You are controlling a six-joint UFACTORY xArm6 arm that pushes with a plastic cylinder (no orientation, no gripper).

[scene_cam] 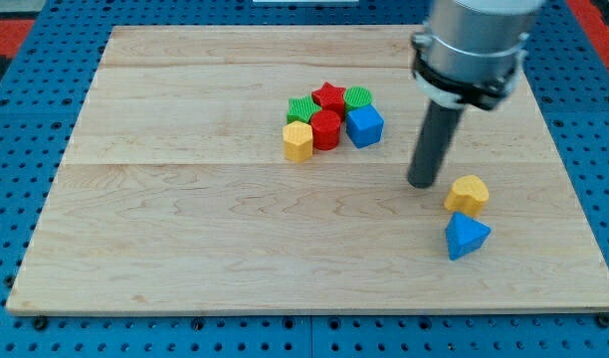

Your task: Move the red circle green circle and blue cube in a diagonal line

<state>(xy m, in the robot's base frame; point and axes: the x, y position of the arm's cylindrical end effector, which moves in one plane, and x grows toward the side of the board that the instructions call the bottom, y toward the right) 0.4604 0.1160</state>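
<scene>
The red circle [325,129] sits in a tight cluster near the board's centre. The green circle [357,97] is at the cluster's upper right, touching the blue cube [364,125] just below it. A red star [329,96], a green block [302,108] and a yellow hexagon [298,141] are in the same cluster. My tip [422,182] rests on the board to the right of the cluster, clear of the blue cube and just left of a yellow block [468,193].
A blue triangular block [466,237] lies below the yellow block near the right side. The wooden board [185,249] is surrounded by a blue pegboard surface [16,119].
</scene>
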